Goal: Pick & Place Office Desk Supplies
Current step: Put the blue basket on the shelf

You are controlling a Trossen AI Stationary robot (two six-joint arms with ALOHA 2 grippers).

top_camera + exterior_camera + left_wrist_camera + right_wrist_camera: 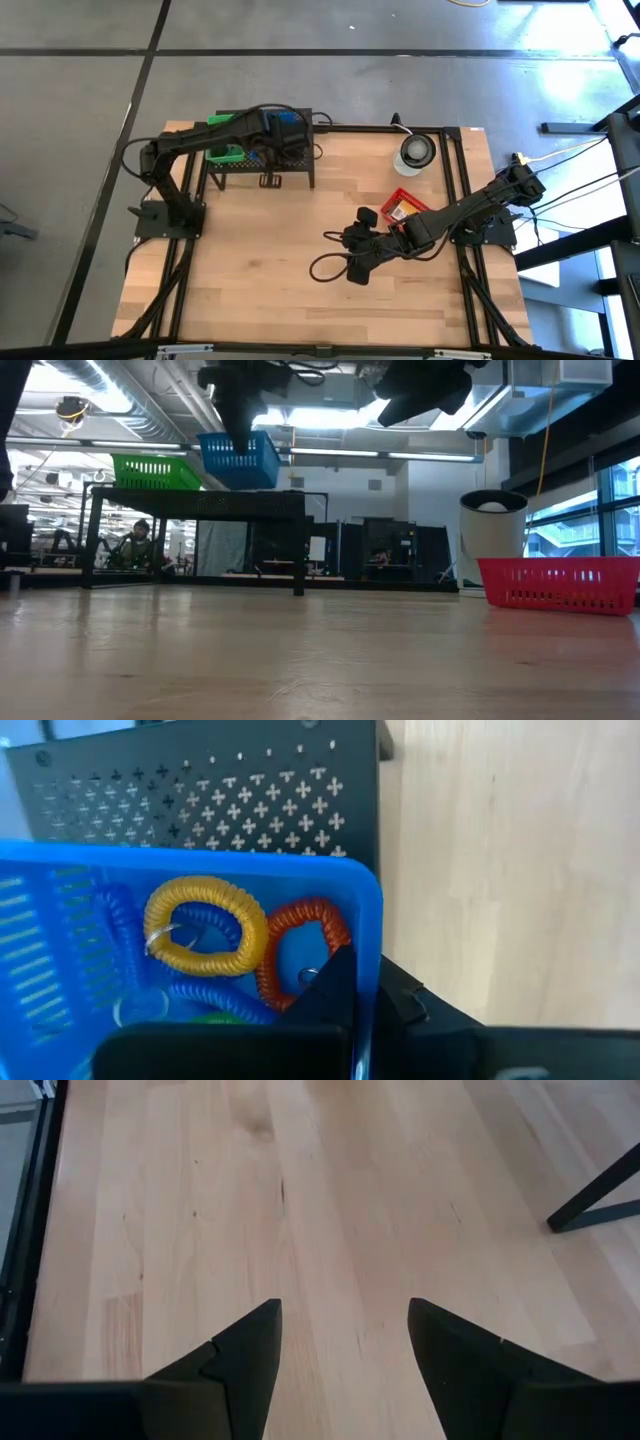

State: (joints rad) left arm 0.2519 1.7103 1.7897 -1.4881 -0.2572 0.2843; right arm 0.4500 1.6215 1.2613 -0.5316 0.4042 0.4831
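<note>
Your coiled loops (205, 930), yellow, red and blue, lie inside the blue basket (288, 125), which the left gripper (345, 990) holds clamped by its rim, lifted just above the black rack (262, 160) in the upper left of the overhead frame. A green basket (224, 152) already sits on that rack. The red basket (405, 206), right of centre, rests on the table (260, 260) with a packet inside, so you likely have that one left to handle. The right gripper (340, 1360) hovers over bare wood at centre, fingers spread and empty.
</note>
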